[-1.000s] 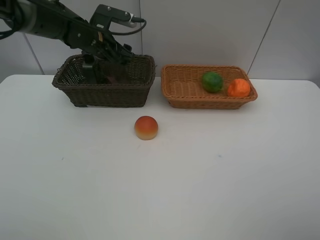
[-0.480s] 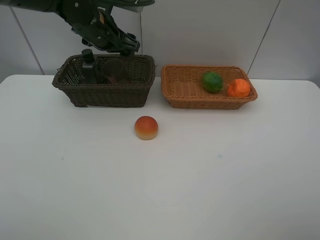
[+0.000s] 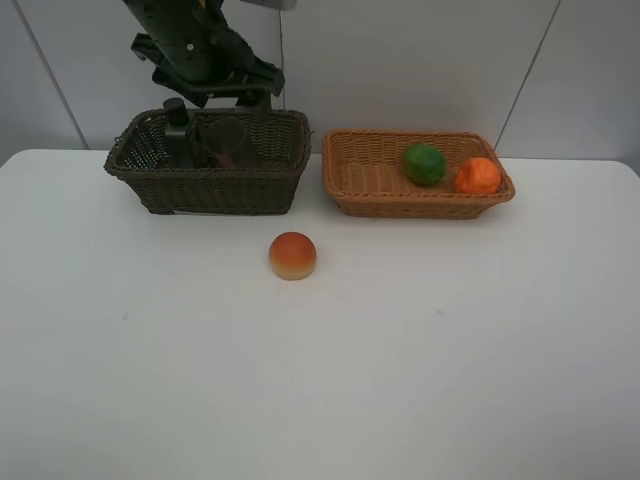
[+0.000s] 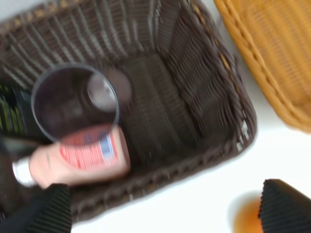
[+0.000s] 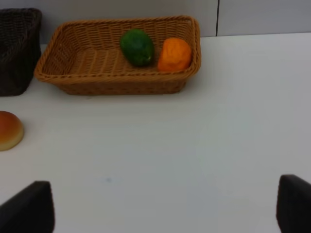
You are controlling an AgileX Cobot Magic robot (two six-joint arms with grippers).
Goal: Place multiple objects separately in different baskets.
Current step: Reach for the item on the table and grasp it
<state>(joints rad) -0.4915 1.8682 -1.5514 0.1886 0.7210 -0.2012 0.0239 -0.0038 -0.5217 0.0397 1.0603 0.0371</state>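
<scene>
The dark brown basket (image 3: 210, 188) holds the dark pump bottle (image 3: 178, 135), the translucent pink cup (image 3: 228, 143) and, seen in the left wrist view, the small pink white-capped bottle (image 4: 77, 156) lying beside the cup (image 4: 75, 102). My left gripper (image 3: 212, 88) hangs open and empty above this basket (image 4: 194, 87). The light orange-brown basket (image 3: 370, 182) holds the green oval fruit (image 3: 425, 163) and the orange (image 3: 478, 176). The red-orange peach (image 3: 292, 255) lies on the table in front of the baskets. My right gripper (image 5: 160, 213) is open and empty, high over the table.
The white table (image 3: 400, 350) stretches wide in front of the peach. A pale panelled wall (image 3: 420, 60) stands right behind the two baskets, which sit side by side with a narrow gap between them.
My left gripper has risen out of the dark brown basket and now hangs above it. The cup and bottles stay inside. Nothing else has moved.
</scene>
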